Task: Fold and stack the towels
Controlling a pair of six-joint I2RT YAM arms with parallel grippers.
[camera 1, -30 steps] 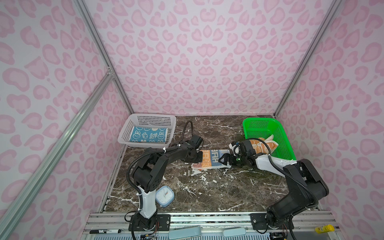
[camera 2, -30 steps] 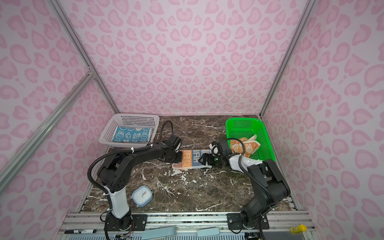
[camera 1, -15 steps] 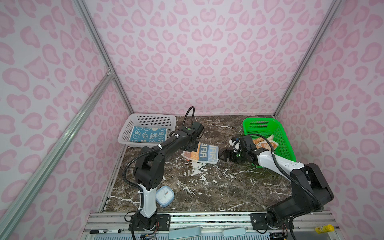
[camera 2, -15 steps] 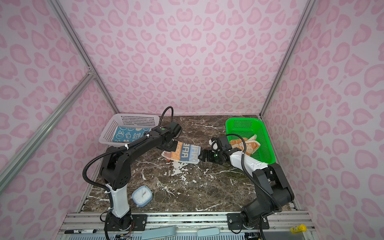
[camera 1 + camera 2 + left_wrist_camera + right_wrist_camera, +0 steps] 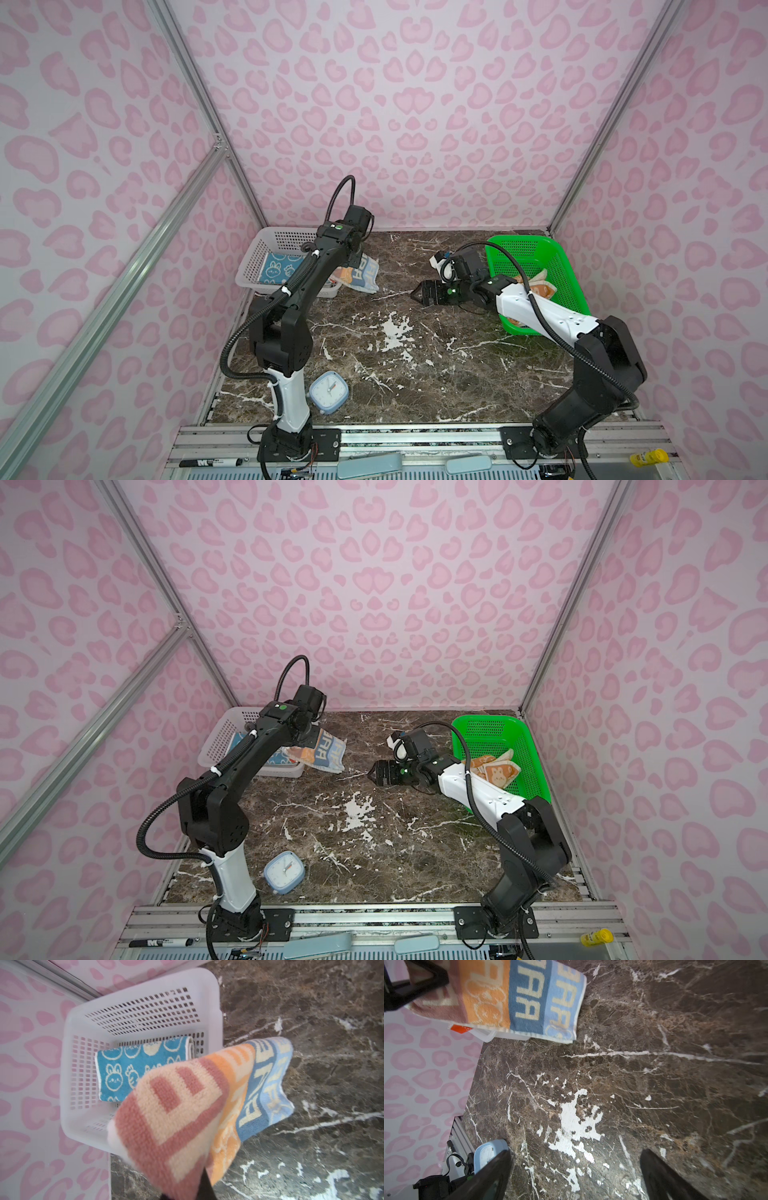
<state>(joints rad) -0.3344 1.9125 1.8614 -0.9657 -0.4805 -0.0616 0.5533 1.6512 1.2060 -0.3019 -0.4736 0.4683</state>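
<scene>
The left fingers (image 5: 207, 1190) are clamped on the block towel (image 5: 360, 274), which hangs above the tabletop (image 5: 415, 357) at the white basket's (image 5: 266, 245) rim. The blue towel (image 5: 278, 269) lies folded inside that basket. The orange towel (image 5: 536, 286) lies crumpled in the green basket (image 5: 523, 249). The right fingers (image 5: 492, 1176) are spread apart, empty, over the tabletop.

The left arm (image 5: 309, 276) is covering part of the blue towel (image 5: 276, 270), and the left hand is hiding part of the block-coloured towel (image 5: 187, 1105).
</scene>
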